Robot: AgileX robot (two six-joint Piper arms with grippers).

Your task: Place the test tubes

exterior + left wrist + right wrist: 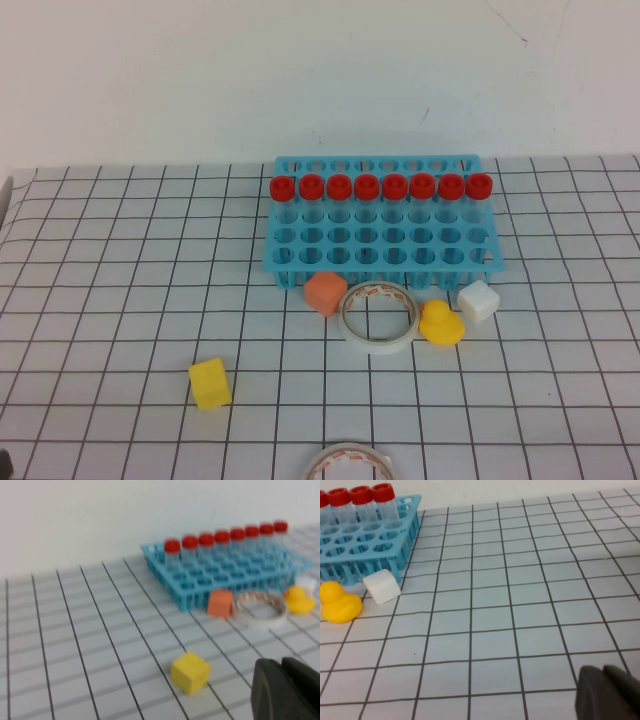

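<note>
A blue tube rack (383, 245) stands at the back middle of the gridded table. Several clear test tubes with red caps (381, 187) stand upright in one row near its far side. The rack (225, 575) and its tubes (222, 536) also show in the left wrist view, and a corner of the rack (367, 555) in the right wrist view. My left gripper (282, 687) is shut and holds nothing, low over the table near the front left. My right gripper (605, 692) is shut and holds nothing too, over bare grid at the right. Only a bit of the left arm shows in the high view.
In front of the rack lie an orange block (325, 292), a tape ring (377, 316), a yellow duck (441, 324) and a white cube (478, 301). A yellow cube (210, 384) sits front left, another tape ring (349, 461) at the front edge.
</note>
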